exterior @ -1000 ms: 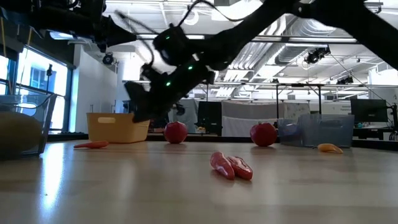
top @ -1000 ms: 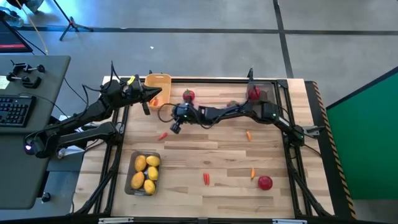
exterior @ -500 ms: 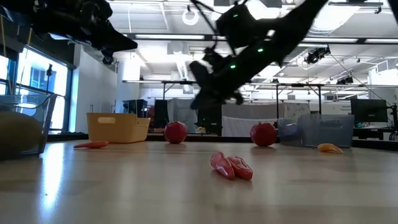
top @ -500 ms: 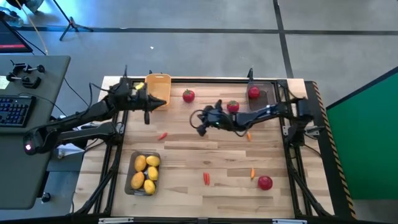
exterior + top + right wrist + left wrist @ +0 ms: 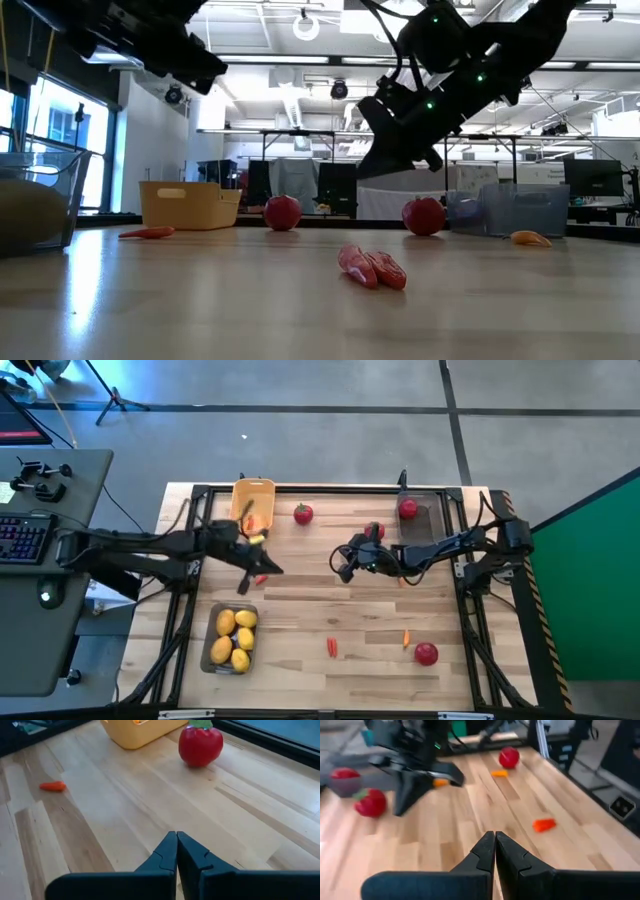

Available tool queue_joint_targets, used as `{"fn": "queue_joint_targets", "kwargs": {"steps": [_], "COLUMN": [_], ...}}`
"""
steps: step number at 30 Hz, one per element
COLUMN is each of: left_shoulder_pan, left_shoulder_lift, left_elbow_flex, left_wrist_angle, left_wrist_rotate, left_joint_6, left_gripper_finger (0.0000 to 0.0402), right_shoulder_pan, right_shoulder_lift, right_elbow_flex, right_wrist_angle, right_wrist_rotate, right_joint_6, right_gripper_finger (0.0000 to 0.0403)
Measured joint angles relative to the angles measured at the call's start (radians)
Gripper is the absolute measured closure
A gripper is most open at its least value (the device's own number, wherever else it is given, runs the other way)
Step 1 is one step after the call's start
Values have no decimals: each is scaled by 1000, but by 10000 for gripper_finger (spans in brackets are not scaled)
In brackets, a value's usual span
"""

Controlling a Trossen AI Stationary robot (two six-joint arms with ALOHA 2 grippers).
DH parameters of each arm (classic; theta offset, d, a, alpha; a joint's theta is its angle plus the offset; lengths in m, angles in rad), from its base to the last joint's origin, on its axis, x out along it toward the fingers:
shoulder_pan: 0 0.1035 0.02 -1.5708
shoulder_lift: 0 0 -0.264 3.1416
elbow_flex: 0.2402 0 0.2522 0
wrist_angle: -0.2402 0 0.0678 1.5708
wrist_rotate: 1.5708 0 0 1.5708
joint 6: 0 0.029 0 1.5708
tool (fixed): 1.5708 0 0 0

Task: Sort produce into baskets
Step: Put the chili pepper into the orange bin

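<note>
Just ahead of the left tool (image 5: 495, 851), fingers pressed together w/ nothing between, a pair of red peppers lies on the desk (image 5: 470, 845). Looks light, stiff, slick plastic & thin, so probably best pinched across its middle. Right tool (image 5: 176, 851) hangs mid-desk, likewise closed & empty. Farther ahead of it sits a red fruit (image 5: 200, 744): round, prob. rolls, so grip across the widest part. Beyond that, the yellow basket (image 5: 135, 732); lemons (image 5: 233, 638) already fill a grey tray (image 5: 212, 628).

Bare wood between the two arms; loose carrot pieces (image 5: 331, 648) and red fruit (image 5: 427, 654) farther out
</note>
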Motion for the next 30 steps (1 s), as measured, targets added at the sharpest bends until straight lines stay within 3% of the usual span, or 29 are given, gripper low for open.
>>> {"fn": "queue_joint_targets", "kwargs": {"steps": [10,16,23,30], "left_shoulder_pan": [-250,-356,-413,-416], "left_shoulder_lift": [279,450,653,839], "left_elbow_flex": [81,170,305,434], "left_wrist_angle": [25,54,131,126], "left_wrist_rotate": [-145,-208,-208,-188], "left_joint_6": [-9,-16,-4,10], "left_gripper_finger": [398,359,303,286], "right_shoulder_pan": [0,1,0,0], "right_shoulder_lift": [0,0,0,0], "right_elbow_flex": [0,0,0,0], "right_wrist_angle": [-12,-38,-65,-91], "right_wrist_rotate": [-19,-35,-35,-36], "right_joint_6": [-46,-47,-74,-105], "right_gripper_finger": [403,403,403,403]}}
